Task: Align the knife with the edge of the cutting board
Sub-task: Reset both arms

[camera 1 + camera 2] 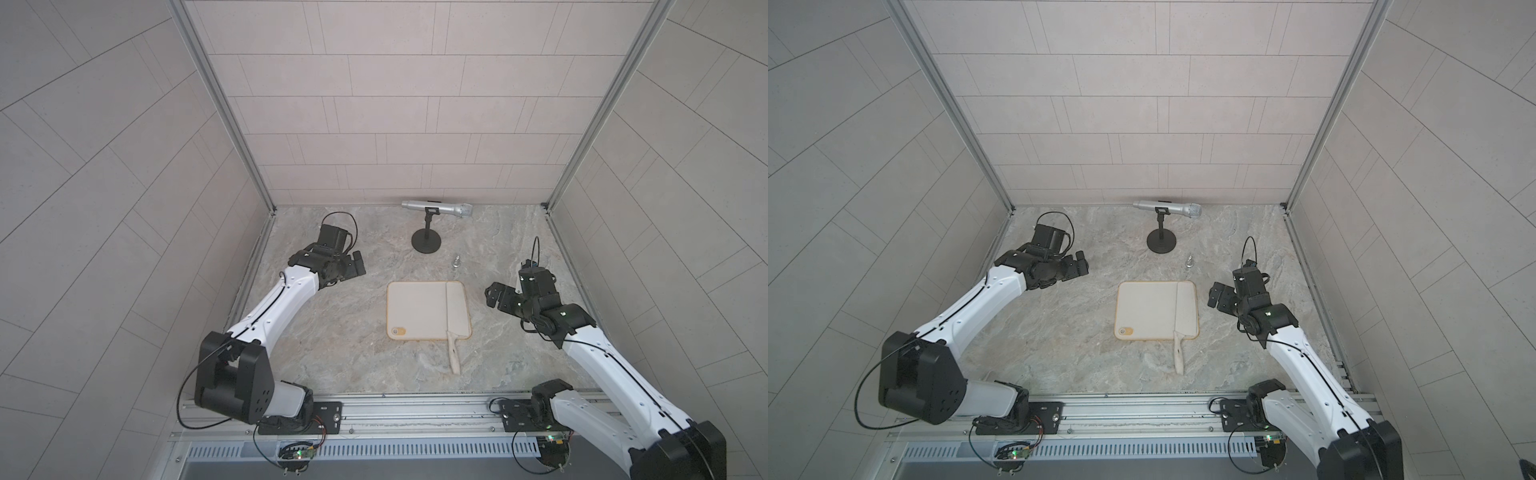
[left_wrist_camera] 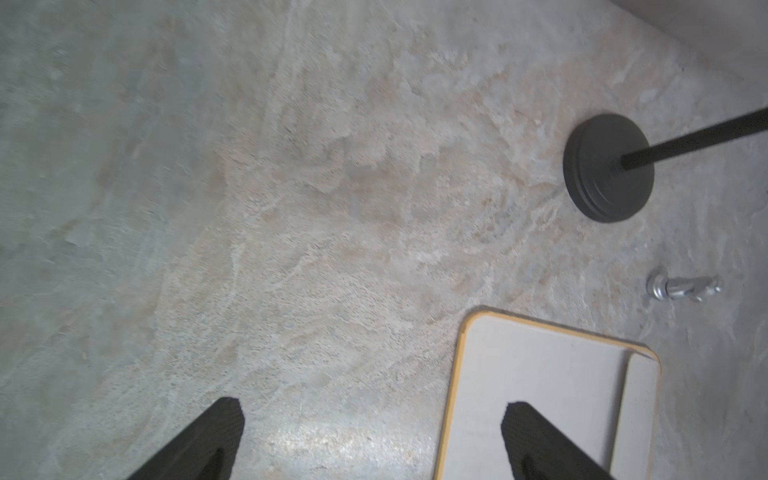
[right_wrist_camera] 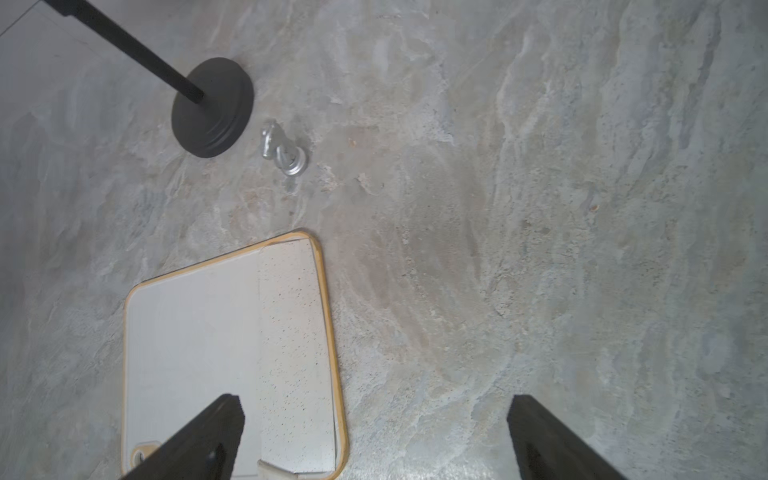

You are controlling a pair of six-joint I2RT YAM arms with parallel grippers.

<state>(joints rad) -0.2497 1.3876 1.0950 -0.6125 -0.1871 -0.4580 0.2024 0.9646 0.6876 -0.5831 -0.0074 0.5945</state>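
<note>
The knife [image 1: 456, 322] lies flat on the cutting board [image 1: 415, 309]. Its blade runs along the board's edge on the right gripper's side, and its handle sticks out past the board's near edge. Level with the board, the right gripper [image 1: 490, 296] hangs just beside that same edge, jaws wide and empty. The left gripper [image 1: 358, 264] sits well apart off the board's opposite far corner, also spread wide and holding nothing. Beyond the board's far edge lie a small metal piece [image 1: 456, 262], then the microphone stand [image 1: 427, 242]. The alignment looks about done. The risk now is the right gripper brushing the overhanging handle or the board, swinging the blade off line.
</note>
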